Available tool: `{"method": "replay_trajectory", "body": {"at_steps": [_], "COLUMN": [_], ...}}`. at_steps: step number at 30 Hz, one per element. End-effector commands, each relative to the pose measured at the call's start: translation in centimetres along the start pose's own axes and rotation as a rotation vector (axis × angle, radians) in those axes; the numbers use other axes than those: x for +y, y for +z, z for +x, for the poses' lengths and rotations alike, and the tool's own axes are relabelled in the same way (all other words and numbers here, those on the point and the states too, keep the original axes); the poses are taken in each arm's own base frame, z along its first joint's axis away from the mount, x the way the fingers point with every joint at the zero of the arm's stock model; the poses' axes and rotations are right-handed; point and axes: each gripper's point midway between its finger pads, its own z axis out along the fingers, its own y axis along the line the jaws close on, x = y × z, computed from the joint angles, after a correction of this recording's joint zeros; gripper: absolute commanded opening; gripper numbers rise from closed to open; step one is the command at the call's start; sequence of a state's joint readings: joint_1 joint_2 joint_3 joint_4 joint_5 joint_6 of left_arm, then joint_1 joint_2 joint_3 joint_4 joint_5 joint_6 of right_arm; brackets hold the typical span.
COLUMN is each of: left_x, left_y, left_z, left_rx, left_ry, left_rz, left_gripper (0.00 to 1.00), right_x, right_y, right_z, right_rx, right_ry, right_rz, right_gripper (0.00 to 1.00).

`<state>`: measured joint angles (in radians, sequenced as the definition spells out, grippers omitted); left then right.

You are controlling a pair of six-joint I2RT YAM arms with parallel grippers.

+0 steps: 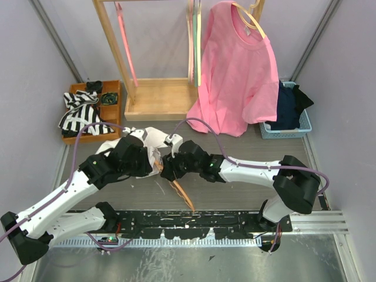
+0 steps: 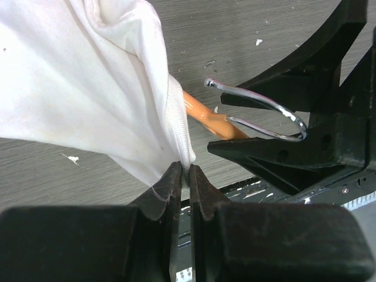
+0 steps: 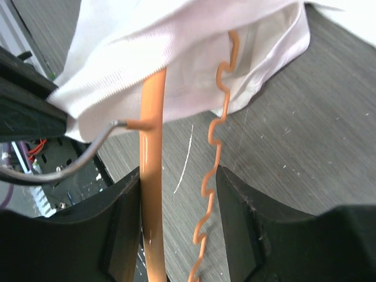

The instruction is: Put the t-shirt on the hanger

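Task partly done, by my reading. One end of the hanger (image 1: pixel 183 195) is tucked inside the t-shirt (image 1: pixel 144 140), which lies bunched mid-table (image 1: pixel 247 194) just beyond both grippers. The other end points toward the near edge. Shirt not yet spread over both shoulders.

Left gripper (image 2: pixel 183 176): jaws pinched together on the ribbed collar. Right gripper (image 3: pixel 179 176): jaws apart, straddling the orange arm and wavy bar, no firm grip evident.

Overhead, the arms hide the collar and the hook (image 2: pixel 267 103); the wrist views show both. Only the overhead view shows the shirt's whole heap.
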<state>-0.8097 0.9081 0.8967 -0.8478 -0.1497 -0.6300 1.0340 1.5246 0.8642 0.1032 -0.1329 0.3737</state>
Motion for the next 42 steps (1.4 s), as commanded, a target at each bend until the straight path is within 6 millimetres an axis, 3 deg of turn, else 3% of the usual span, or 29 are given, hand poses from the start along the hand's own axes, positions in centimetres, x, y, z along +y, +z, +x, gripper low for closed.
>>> {"method": "replay_trajectory", "body": {"at_steps": [1, 5, 10, 13, 24, 34, 39, 42], "left_x": [-0.8, -0.7, -1.0, -1.2, -1.4, -1.8, -0.2, 0.1], "left_y": [-0.9, -1.1, -1.5, -2.3, -7.6, -11.3, -13.5, -13.9], "left_z": [-1.3, -1.5, -2.2, -2.9, -6.3, -8.9, -10.4, -10.6], "left_rx": [-0.041, -0.047, -0.058, -0.070, -0.121, -0.172, -0.227, -0.204], "left_ry": [0.008, 0.012, 0.017, 0.025, 0.075, 0.094, 0.123, 0.152], "left_rz": [0.026, 0.023, 0.029, 0.028, -0.002, -0.005, -0.084, -0.116], "left_gripper": [0.16, 0.16, 0.16, 0.16, 0.20, 0.22, 0.36, 0.45], "right_x": [0.7, 0.5, 1.4, 2.5, 4.4, 7.6, 8.6, 9.0], "right_y": [-0.9, -1.3, -1.1, -1.2, -4.5, -8.8, -10.0, -10.4], "right_z": [-5.8, -6.6, -6.9, -7.1, -7.7, -10.6, -10.6, -10.3], "right_rx": [-0.179, -0.216, -0.213, -0.203, -0.217, -0.304, -0.348, -0.357], "right_ry": [-0.030, -0.023, -0.087, -0.157, -0.347, -0.414, -0.366, -0.347], "right_rz": [0.035, 0.057, 0.004, -0.055, -0.152, -0.250, -0.306, -0.334], "right_gripper": [0.54, 0.48, 0.15, 0.02, 0.01, 0.01, 0.01, 0.01]}}
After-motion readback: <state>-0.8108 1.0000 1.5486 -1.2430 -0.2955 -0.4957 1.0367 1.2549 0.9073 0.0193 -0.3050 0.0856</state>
